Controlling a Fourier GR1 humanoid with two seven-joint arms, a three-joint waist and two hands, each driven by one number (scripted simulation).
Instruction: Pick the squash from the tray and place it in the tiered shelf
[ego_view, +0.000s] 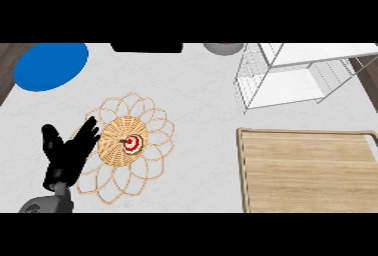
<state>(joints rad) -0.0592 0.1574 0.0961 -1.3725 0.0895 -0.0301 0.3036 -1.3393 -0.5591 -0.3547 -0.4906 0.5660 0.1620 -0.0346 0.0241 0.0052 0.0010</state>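
In the head view, the left hand (65, 152) shows at the lower left of the frame, rising from its grey forearm (46, 204) at the bottom edge. Its fingers are spread wide and straight, holding nothing; the fingertips overlap the left side of a woven wicker mat (131, 145) with looped petals around its rim. Whether they touch it cannot be told. The squash, a small red and white round thing (131, 143), sits at the mat's middle.

At the lower right lies the wooden tray (306, 170); its bare board shows nothing on it. Above it, at the upper right, stands the white wire tiered shelf (295, 75). The right hand shows nowhere in this view.

A blue plate (50, 66) lies at the upper left. At the top edge sit a black object (146, 47) and a grey bowl (223, 48), both cut off.
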